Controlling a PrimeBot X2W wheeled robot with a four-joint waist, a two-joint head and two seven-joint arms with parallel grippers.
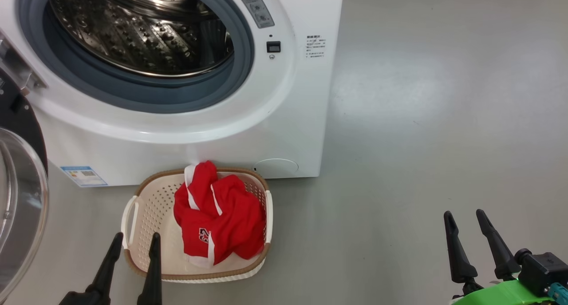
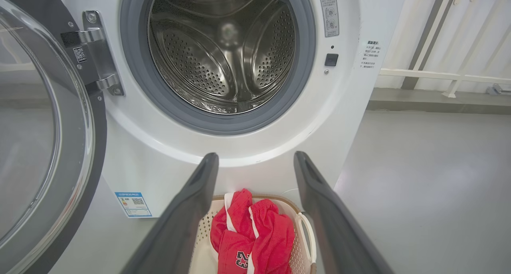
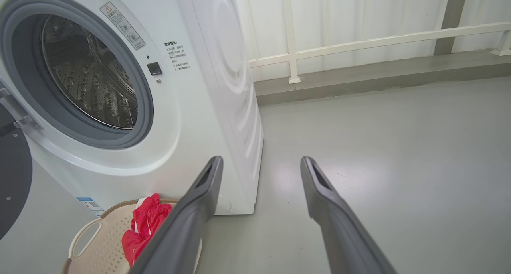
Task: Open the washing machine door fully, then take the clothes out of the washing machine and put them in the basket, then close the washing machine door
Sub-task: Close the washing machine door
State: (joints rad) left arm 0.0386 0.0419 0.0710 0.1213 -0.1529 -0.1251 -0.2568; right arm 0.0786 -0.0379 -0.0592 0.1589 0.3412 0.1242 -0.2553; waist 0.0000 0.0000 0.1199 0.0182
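Observation:
The white washing machine (image 1: pixel 293 132) stands with its steel drum (image 1: pixel 142 29) bare. Its black-rimmed glass door (image 1: pixel 17 198) hangs swung wide at the left, also seen as the door (image 2: pixel 40 126). On the floor in front sits the cream basket (image 1: pixel 151 207) holding the red clothes (image 1: pixel 217 216) with white trim and a 23 print; the same clothes (image 2: pixel 255 238) and clothes (image 3: pixel 143 226) show in both wrist views. My left gripper (image 1: pixel 136 239) is open above the basket's near-left rim, holding nothing. My right gripper (image 1: pixel 465 215) is open over bare floor to the right.
Grey floor (image 1: pixel 443 118) stretches to the right of the machine. A white railing (image 3: pixel 359 42) and a low grey kerb run along the far wall.

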